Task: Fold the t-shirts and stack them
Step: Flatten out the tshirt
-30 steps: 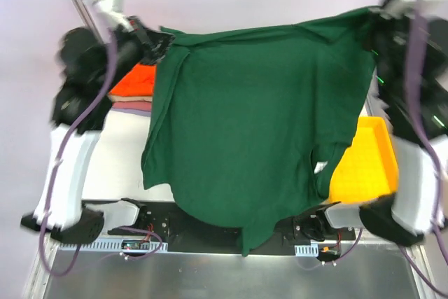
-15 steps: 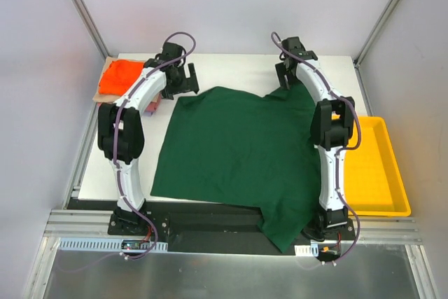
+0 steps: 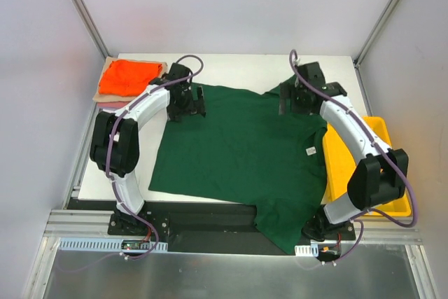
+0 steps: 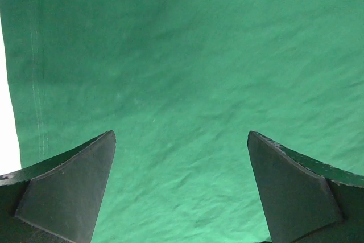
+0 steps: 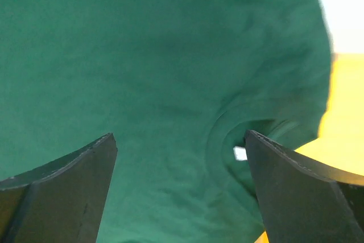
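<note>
A dark green t-shirt lies spread flat on the white table, its neck with a white tag toward the right. One corner hangs over the near edge. My left gripper hovers open over its far left part, with only green cloth between the fingers. My right gripper hovers open over the far right part, with the collar just beyond its fingers. A folded orange t-shirt tops a stack with tan and pink ones at far left.
A yellow plastic tray stands at the table's right edge, and the green shirt's right side drapes over its left rim. It also shows in the right wrist view, where the tray lies right of the cloth. Frame posts rise at both far corners.
The green shirt was held up in the air by both grippers; it now lies flat on the table. Both grippers have opened, let go, and drawn nearer over the cloth.
</note>
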`<action>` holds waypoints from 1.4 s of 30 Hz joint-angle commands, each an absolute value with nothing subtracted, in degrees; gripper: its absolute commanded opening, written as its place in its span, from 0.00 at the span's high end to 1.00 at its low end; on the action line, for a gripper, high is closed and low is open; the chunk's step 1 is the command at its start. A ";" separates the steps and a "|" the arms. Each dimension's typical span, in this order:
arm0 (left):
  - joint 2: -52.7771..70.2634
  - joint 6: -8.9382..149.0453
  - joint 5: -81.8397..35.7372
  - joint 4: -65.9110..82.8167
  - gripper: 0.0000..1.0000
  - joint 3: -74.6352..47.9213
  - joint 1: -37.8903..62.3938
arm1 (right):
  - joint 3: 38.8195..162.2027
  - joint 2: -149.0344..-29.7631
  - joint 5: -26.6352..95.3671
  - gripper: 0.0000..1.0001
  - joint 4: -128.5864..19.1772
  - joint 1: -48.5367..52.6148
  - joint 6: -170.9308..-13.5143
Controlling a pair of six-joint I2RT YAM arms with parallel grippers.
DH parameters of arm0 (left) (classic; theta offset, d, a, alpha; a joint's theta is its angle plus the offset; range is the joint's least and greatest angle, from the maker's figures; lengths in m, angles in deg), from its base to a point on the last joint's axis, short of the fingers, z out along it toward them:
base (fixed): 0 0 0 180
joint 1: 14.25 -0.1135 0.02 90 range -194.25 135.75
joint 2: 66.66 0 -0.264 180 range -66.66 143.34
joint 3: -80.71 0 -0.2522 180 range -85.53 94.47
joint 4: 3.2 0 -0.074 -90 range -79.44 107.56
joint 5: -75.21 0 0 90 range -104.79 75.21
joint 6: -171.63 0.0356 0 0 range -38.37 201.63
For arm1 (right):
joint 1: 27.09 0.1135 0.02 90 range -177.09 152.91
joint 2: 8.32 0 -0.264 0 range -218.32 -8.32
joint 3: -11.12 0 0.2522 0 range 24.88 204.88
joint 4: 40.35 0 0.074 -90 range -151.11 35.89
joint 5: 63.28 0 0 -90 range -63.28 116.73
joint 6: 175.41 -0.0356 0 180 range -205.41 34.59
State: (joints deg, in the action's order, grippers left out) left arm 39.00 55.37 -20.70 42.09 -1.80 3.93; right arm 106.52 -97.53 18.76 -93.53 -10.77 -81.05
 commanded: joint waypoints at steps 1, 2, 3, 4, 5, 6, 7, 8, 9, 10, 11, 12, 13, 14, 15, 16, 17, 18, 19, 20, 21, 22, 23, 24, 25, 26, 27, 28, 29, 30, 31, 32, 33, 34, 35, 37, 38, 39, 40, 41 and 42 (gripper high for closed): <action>35.55 54.39 -21.38 39.91 0.01 -6.77 3.86 | 97.75 -97.79 22.95 0.04 -90.32 -8.89 -86.71; 36.16 54.30 -20.95 39.74 0.01 -7.21 3.86 | 97.39 -98.66 21.99 0.04 -90.41 -8.98 -86.99; 36.78 54.13 -20.59 39.48 0.01 -7.65 3.77 | 97.47 -100.06 21.37 0.04 -90.58 -8.98 -86.90; 37.39 53.95 -20.16 39.47 0.01 -7.92 3.77 | 97.82 -101.47 20.84 0.04 -90.58 -9.24 -86.82; 38.01 53.86 -19.63 39.47 0.01 -8.01 3.77 | 98.70 -103.57 20.75 0.04 -90.76 -9.59 -86.55; 38.54 53.77 -18.75 39.39 0.01 -8.18 3.77 | 99.58 -105.85 21.53 0.04 -90.59 -10.03 -86.12; 39.15 53.51 -17.18 39.47 0.01 -8.36 3.77 | 100.72 -108.49 24.15 0.04 -90.15 -10.99 -85.85; 39.85 53.07 -15.25 39.47 0.01 -8.45 3.60 | 102.12 -110.69 26.09 0.04 -89.80 -12.48 -84.19; 40.47 52.89 -15.32 39.39 0.01 -8.36 3.25 | 102.83 -112.62 28.55 0.04 -89.71 -13.19 -84.00; 41.43 52.89 -16.01 39.47 0.01 -8.10 2.55 | 103.97 -114.30 29.01 0.04 -89.79 -14.07 -83.74; 42.23 52.81 -16.80 39.47 0.01 -7.83 1.93 | 105.37 -116.32 29.18 0.04 -90.40 -14.78 -83.74; 43.10 52.81 -17.59 39.47 0.01 -7.48 1.23 | 106.86 -118.08 30.06 0.04 -90.93 -15.65 -83.65; 43.81 52.72 -17.86 39.47 0.01 -7.31 0.70 | 108.53 -120.09 31.37 0.04 -91.63 -16.27 -83.48; 44.51 52.46 -17.87 39.47 0.01 -6.87 0.17 | 110.29 -122.03 32.17 0.04 -92.51 -16.71 -83.39; 45.39 52.63 -18.74 39.47 0.01 -6.25 -0.18 | 112.39 -123.70 33.04 0.04 -93.13 -17.06 -83.30; 46.18 52.63 -19.62 39.47 0.01 -5.38 -0.53 | 114.42 -125.46 33.84 0.04 -93.83 -17.16 -83.12; 47.23 52.54 -20.49 39.47 0.01 -4.15 -0.71 | 116.53 -127.04 34.45 0.04 -94.71 -17.42 -83.04; 48.72 52.89 -20.85 39.65 0.01 -2.83 -0.97 | 118.90 -128.62 35.16 0.04 -95.41 -17.42 -82.60; 49.52 52.72 -21.12 39.82 0.01 -1.52 -1.41 | 120.92 -130.03 35.42 0.04 -96.11 -17.51 -82.16; 50.31 52.28 -21.38 39.91 0.01 -0.55 -1.85 | 123.20 -131.53 35.43 0.04 -96.82 -17.59 -81.90; 51.02 52.02 -22.69 40.00 0.01 0.51 -2.55 | 125.23 -132.93 35.77 0.04 -97.78 -17.86 -81.63; 51.89 51.84 -24.09 40.17 0.01 1.56 -3.17 | 127.60 -134.16 36.21 0.04 -98.49 -18.12 -81.28; 52.86 51.75 -24.89 40.35 0.01 2.53 -3.61 | 129.97 -136.00 36.83 0.04 -99.36 -18.56 -81.19; 53.56 51.58 -25.25 40.79 0.01 3.93 -3.87 | 133.47 -137.50 37.53 0.04 -100.42 -18.91 -81.02; 54.27 51.75 -25.34 41.05 0.01 5.08 -3.96 | 135.68 -138.74 38.67 0.04 -100.78 -19.35 -80.75; 55.06 51.92 -25.86 41.58 0.01 6.39 -3.96 | 138.14 -140.05 39.98 0.04 -100.78 -19.70 -80.05; 56.02 52.27 -26.73 42.02 0.01 7.89 -3.96 | 140.17 -141.28 41.30 0.04 -100.69 -19.88 -79.18; 56.99 52.45 -27.70 42.37 0.01 9.29 -3.96 | 142.54 -142.69 42.79 0.04 -100.78 -19.97 -78.73; 57.87 52.54 -27.71 43.16 0.01 10.96 -3.96 | 144.91 -144.18 43.94 0.04 -100.78 -20.23 -78.29; 58.84 52.45 -27.71 44.21 0.01 12.46 -3.96 | 147.02 -145.50 44.82 0.04 -101.04 -20.49 -78.11; 59.71 52.54 -27.36 44.74 0.01 13.43 -3.96 | 149.48 -147.08 45.53 0.04 -101.56 -20.76 -78.37; 60.16 52.45 -27.27 45.18 0.01 14.48 -3.96 | 151.94 -148.66 45.71 0.04 -102.09 -21.02 -79.42; 60.69 52.28 -27.18 45.45 0.01 15.28 -3.96 | 154.58 -149.98 46.32 0.04 -102.18 -21.20 -80.65; 61.13 52.28 -27.36 45.54 0.01 16.50 -3.96 | 156.60 -151.39 47.46 0.04 -101.66 -21.37 -81.79; 61.74 52.54 -27.53 45.89 0.01 17.82 -3.96 | 157.93 -152.27 48.16 0.04 -101.05 -21.72 -82.76; 62.62 53.33 -27.45 46.50 0.01 20.72 -3.96 | 159.26 -153.25 47.39 0.04 -99.29 -22.08 -83.65; 63.06 54.03 -27.27 46.59 0.01 21.78 -3.96 | 159.61 -153.16 46.77 0.04 -98.59 -22.17 -83.74; 63.32 54.64 -26.75 46.68 0.01 23.01 -3.96 | 159.70 -152.73 46.42 0.04 -97.80 -22.25 -83.39; 63.76 55.26 -25.87 46.85 0.01 24.85 -3.96 | 159.53 -152.11 45.80 0.04 -96.92 -22.34 -83.39; 64.55 55.53 -25.69 47.29 0.01 26.26 -4.05 | 159.09 -151.50 45.10 0.04 -95.26 -22.43 -83.30; 64.91 55.70 -26.12 47.99 0.01 27.75 -4.23 | 159.17 -150.80 44.66 0.04 -94.72 -22.43 -83.12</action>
State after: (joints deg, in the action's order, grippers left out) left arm 63.31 53.14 -26.47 45.43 21.71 -3.96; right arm 156.97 -152.43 45.23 -99.23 -22.07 -82.47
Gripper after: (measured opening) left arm 0.990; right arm 0.959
